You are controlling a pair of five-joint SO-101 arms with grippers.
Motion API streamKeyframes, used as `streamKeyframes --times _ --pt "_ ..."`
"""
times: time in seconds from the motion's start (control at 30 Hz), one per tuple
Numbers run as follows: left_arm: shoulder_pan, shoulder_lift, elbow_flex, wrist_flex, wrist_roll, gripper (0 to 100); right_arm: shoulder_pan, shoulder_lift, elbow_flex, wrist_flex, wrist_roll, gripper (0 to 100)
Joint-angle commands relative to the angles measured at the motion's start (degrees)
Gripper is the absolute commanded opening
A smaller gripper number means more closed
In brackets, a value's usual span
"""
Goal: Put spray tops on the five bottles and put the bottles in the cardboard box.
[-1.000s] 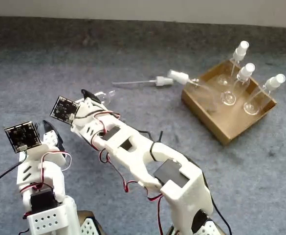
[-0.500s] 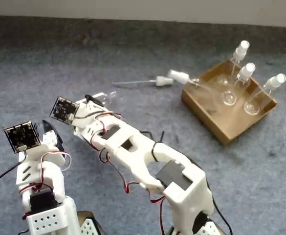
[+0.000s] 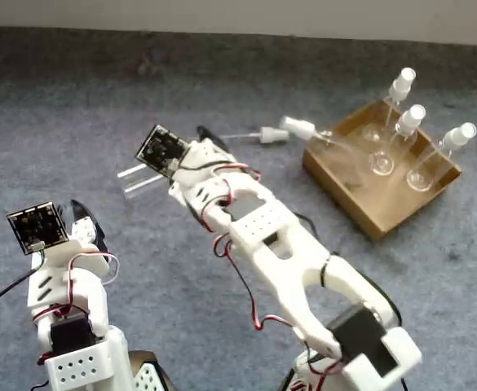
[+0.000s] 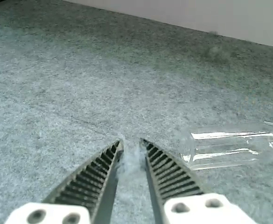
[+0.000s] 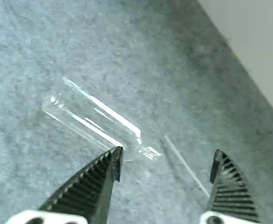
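A clear bottle (image 3: 138,180) without a top lies on its side on the grey carpet; it also appears as the bottle (image 5: 95,120) and the bottle (image 4: 229,147). My right gripper (image 3: 208,138) (image 5: 165,159) hangs wide open and empty over the carpet between that bottle and a loose spray top (image 3: 269,135), whose thin tube (image 5: 186,169) points toward the bottle. At the near left my left gripper (image 3: 83,218) (image 4: 131,141) is open by a narrow gap, holding nothing. The cardboard box (image 3: 336,183) holds three upright topped bottles (image 3: 409,122) and a leaning one (image 3: 305,129).
The carpet runs back to a pale wall at the far edge. The box stands at the far right. Red and black cables run along the right arm (image 3: 262,236).
My right arm has swung away from me and to the right, off the bottle. The bottle now lies uncovered, a little left of where its end showed. The left arm has kept still.
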State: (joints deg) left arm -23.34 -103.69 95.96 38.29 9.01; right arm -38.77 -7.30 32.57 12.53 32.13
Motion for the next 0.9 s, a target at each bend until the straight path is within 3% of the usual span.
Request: streamKeyframes --times 0.0,0.13,0.3,0.57,0.87 --pt "0.9 -0.3 1.2 -1.1 0.3 1 1.4 -6.9 -0.3 5.7 4.5 26.4" --pt "0.9 -0.3 1.2 -1.1 0.3 1 1.4 -7.3 -0.5 12.1 9.0 26.4" --pt "0.9 -0.3 1.2 -1.1 0.3 1 1.1 -7.2 -0.3 12.4 13.1 26.5" --pt "-1.1 -0.4 1.2 -1.3 0.3 1 1.1 -7.2 -0.6 12.0 13.8 26.4" --pt "-1.6 -0.4 1.2 -1.3 0.3 1 0.6 -7.0 6.7 -13.7 13.9 26.1"
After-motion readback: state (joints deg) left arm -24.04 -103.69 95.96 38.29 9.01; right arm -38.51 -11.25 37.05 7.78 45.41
